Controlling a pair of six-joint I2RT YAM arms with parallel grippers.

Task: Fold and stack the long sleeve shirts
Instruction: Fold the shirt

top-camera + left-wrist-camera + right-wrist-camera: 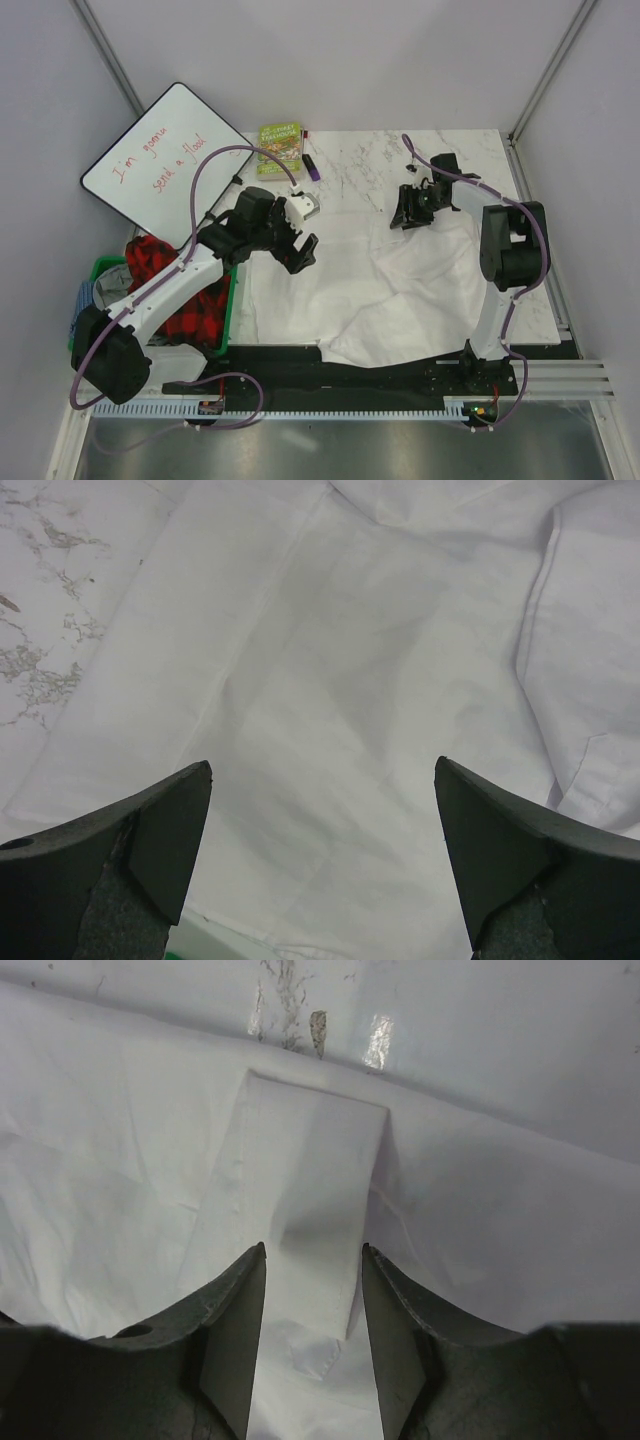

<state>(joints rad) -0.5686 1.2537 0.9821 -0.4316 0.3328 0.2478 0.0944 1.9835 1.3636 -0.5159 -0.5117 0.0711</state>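
Observation:
A plain white long sleeve shirt [400,290] lies spread and rumpled over the marble table [470,160], its near edge hanging past the front. My left gripper [303,255] hovers open above the shirt's left part; the left wrist view shows flat white cloth [350,630] beneath the wide-apart left gripper [322,765], with nothing between the fingers. My right gripper [407,215] is at the shirt's far edge. In the right wrist view a folded cuff-like strip [310,1160] lies flat under the right gripper [314,1247], whose jaws stand apart without pinching it.
A green bin [232,310] holding red plaid cloth [165,270] stands at the table's left side. A whiteboard [160,165] leans at the back left. A green book [281,143] and a purple marker [312,168] lie at the far edge.

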